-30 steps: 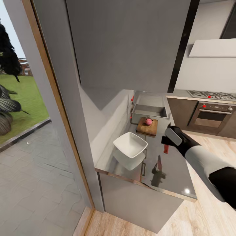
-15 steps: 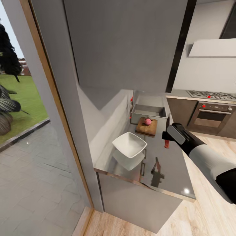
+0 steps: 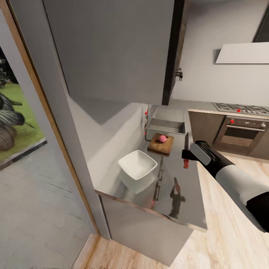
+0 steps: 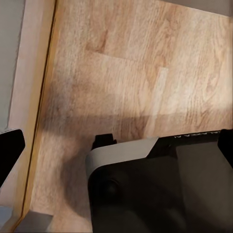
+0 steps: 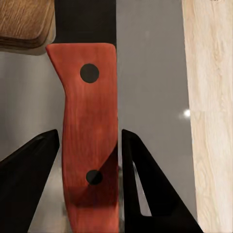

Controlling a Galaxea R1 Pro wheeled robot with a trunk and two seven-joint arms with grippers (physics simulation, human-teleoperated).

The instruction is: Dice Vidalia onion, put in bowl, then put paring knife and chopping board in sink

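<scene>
In the head view the right gripper (image 3: 185, 157) hangs above the dark glossy countertop (image 3: 186, 194), near its floor-side edge, with the red handle of the paring knife (image 3: 185, 163) showing just below the wrist. The right wrist view gives what the head view cannot: the paring knife (image 5: 90, 131) stands between the two dark fingers (image 5: 145, 184), one finger pressed against the handle's side and the other just beside it, so the claw is clenched on the knife, and the handle's two dark rivets are plain. A corner of the chopping board (image 5: 26, 22) shows there too, beyond the knife. The head view alone shows the wider layout: the Vidalia onion (image 3: 162, 138) rests on the chopping board (image 3: 160, 145), which lies on the countertop just in front of the sink (image 3: 166, 125), and the white bowl (image 3: 137, 166) sits nearer the robot, apart from the board. The left wrist view looks onto pale wood floor (image 4: 126, 73) and part of the robot's dark body; whether the left claw is released or clenched cannot be told
</scene>
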